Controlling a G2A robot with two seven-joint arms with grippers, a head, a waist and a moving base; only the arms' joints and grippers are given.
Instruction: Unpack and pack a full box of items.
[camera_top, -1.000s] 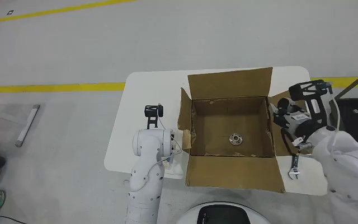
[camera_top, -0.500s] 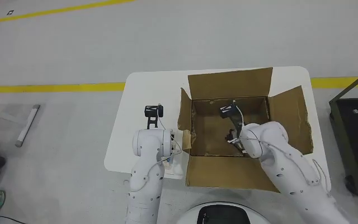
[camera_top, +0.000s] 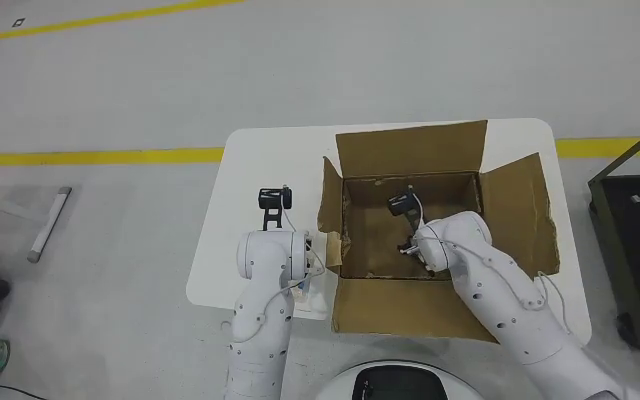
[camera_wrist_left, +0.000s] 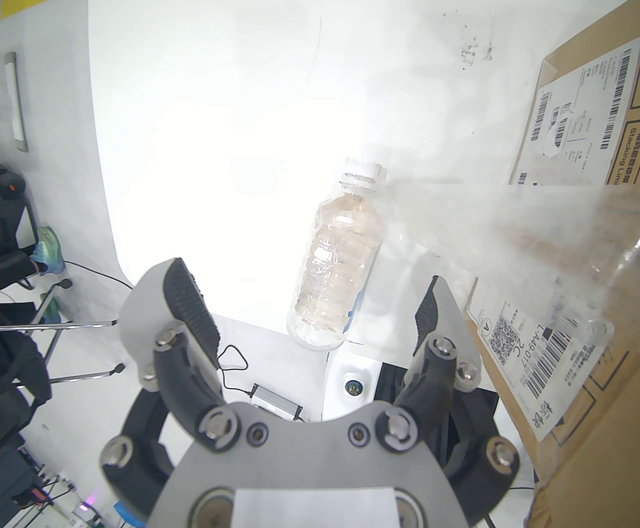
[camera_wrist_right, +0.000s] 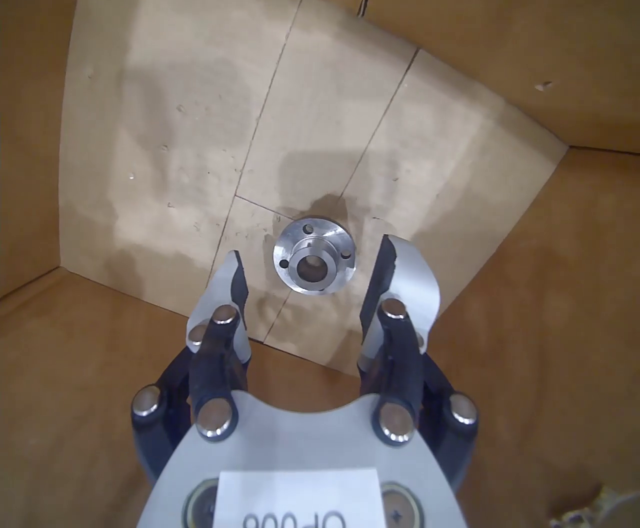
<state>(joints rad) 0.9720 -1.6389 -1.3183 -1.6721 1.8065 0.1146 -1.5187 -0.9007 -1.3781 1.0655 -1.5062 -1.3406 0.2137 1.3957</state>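
An open cardboard box (camera_top: 410, 150) stands on the white table (camera_top: 260, 160). A round metal flange (camera_wrist_right: 314, 260) with a centre bore lies on the box floor. My right gripper (camera_wrist_right: 311, 252) hangs open just above it, one finger on either side, not touching. The right arm (camera_top: 470, 270) goes over the near wall into the box. A clear plastic bottle (camera_wrist_left: 335, 270) lies on its side on the table beside the box's outer wall (camera_wrist_left: 575, 200). My left gripper (camera_wrist_left: 307, 277) is open above the bottle with nothing held.
The box's four flaps (camera_top: 525, 210) are folded outward. A dark cart (camera_top: 618, 200) stands past the table's right edge. The table's near edge runs close to the bottle's base. Bare table lies left of the box.
The right arm has swung from the table's right side into the box and lowered over the flange. The left arm has not moved.
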